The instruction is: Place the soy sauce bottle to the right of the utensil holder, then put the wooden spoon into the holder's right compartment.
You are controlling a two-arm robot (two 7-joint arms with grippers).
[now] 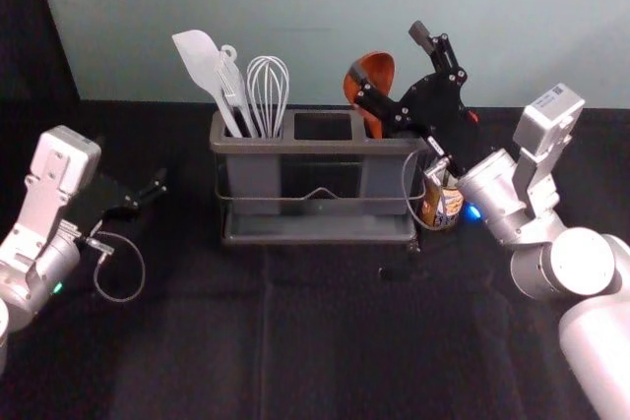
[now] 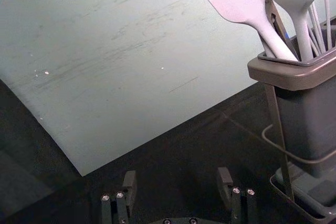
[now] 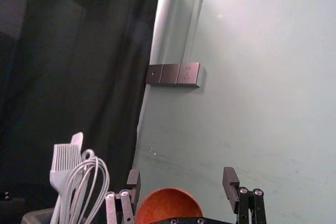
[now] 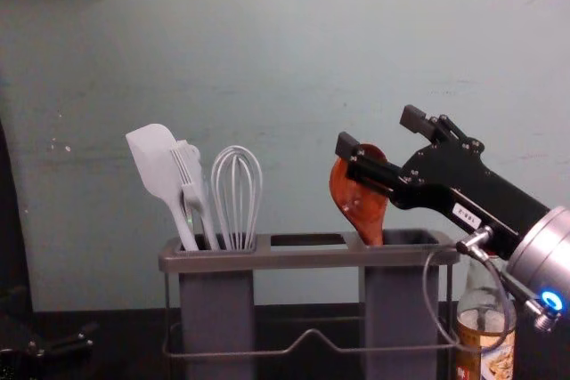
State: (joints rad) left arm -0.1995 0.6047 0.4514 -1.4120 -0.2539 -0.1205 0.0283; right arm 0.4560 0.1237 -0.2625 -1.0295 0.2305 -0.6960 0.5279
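Spoon of reddish-brown wood [image 4: 356, 198] stands bowl-up in the right compartment of the dark grey, wire-framed utensil holder [image 4: 214, 262], leaning toward the compartment's inner side. The right gripper [image 4: 380, 131] is above that end of the holder, its two black fingers spread wide with nothing held between them. In the chest view one finger crosses in front of the spoon's bowl; whether they touch, I cannot tell.

The clear glass soy sauce bottle with a printed label [image 4: 481, 322] stands upright on the black-covered table [image 1: 325, 341], just beside the holder on its right, partly hidden behind the right arm and its thin cable.

In the left compartment are a white flat spatula [image 4: 156, 157], a pale bristled brush [image 4: 187, 162] and a pale wire whisk [image 4: 237, 202]. The left gripper [image 1: 148, 189] is idle, to the left of the holder, fingers wide apart and holding nothing.
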